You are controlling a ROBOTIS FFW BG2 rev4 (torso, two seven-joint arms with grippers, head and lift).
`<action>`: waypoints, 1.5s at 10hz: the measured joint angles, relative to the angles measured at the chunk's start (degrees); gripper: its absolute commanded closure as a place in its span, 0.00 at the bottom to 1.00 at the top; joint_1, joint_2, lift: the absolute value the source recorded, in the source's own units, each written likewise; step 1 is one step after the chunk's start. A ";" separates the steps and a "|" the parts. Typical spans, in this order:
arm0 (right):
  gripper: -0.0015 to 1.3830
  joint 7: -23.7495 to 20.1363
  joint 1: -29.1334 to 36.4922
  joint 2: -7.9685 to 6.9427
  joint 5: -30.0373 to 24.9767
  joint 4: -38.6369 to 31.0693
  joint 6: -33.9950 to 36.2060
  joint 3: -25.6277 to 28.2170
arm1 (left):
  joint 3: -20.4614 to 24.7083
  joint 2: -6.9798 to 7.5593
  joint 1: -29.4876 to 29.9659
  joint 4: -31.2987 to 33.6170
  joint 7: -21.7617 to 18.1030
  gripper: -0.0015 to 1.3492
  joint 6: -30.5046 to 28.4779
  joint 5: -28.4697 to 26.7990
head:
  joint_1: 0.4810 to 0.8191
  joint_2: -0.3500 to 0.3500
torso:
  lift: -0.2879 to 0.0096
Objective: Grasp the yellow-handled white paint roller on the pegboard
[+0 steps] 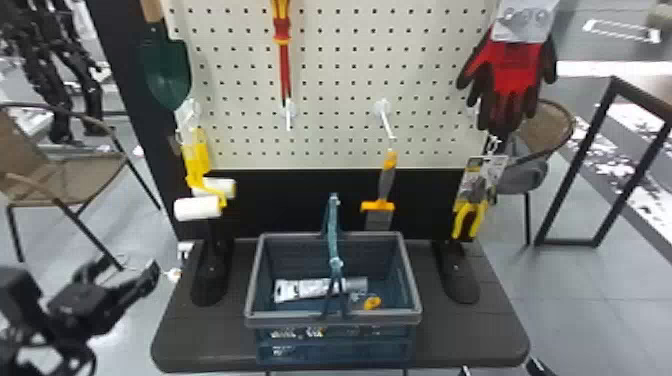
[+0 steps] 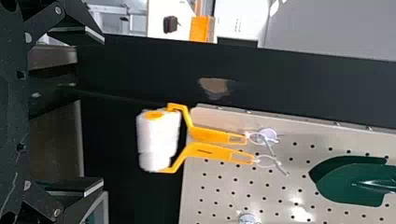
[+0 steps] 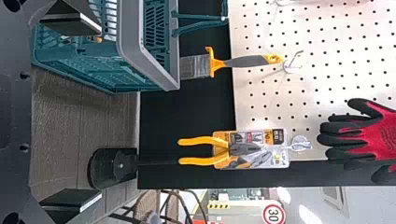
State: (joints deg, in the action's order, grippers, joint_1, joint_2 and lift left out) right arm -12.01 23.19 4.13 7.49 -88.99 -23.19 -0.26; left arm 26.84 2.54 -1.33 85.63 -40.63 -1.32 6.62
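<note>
Two yellow-handled white paint rollers hang together on a hook at the pegboard's (image 1: 340, 75) lower left edge. The front roller (image 1: 197, 208) has its white sleeve below the board's bottom edge, and the second (image 1: 216, 187) sits just behind it. My left gripper (image 1: 122, 272) is open, low and to the left of the table, well below and in front of the rollers. In the left wrist view the rollers (image 2: 158, 140) lie ahead between my open fingers (image 2: 70, 186), still at a distance. The right gripper (image 3: 88, 112) is open just in front of the table near the basket (image 3: 144, 51).
A blue basket (image 1: 255, 280) holding a few small items stands mid-table. The board carries a green trowel (image 1: 165, 75), a screwdriver (image 1: 282, 45), a scraper (image 1: 382, 195), pliers (image 1: 472, 205) and a red glove (image 1: 507, 75). Chairs stand left and right, a dark table (image 1: 640, 95) far right.
</note>
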 measured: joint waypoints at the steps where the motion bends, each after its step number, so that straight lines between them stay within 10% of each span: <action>1: 0.05 0.00 -0.12 0.00 0.04 0.09 0.00 0.00 | 1.07 0.98 -4.01 -1.81 -3.20 0.17 -1.36 -2.25 | 0.20 0.50 | 0.63; 6: 0.05 -0.02 -0.80 -0.02 0.19 0.80 -0.38 -0.09 | -7.22 10.62 -22.01 -22.27 -13.55 0.17 1.43 -1.30 | 0.20 0.50 | 0.63; 12: 0.05 -0.02 -2.09 -0.44 0.24 2.54 -0.72 -1.00 | -20.62 14.70 -34.50 -37.67 -16.89 0.17 2.98 6.85 | 0.20 0.50 | 0.63; 13: 0.05 -0.02 -2.28 -0.44 0.24 2.77 -0.74 -1.14 | -21.91 14.75 -35.29 -38.59 -17.16 0.22 3.10 7.15 | 0.20 0.50 | 0.63; 15: 0.05 -0.02 -2.35 -0.44 0.29 2.93 -0.83 -1.22 | -22.23 14.94 -35.51 -38.94 -17.45 0.78 2.61 6.27 | 0.20 0.50 | 0.63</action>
State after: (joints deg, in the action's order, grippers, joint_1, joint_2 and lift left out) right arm -12.04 20.84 3.69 7.78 -86.05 -24.01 -1.48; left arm 4.60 17.48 -36.84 46.69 -58.08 1.29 12.89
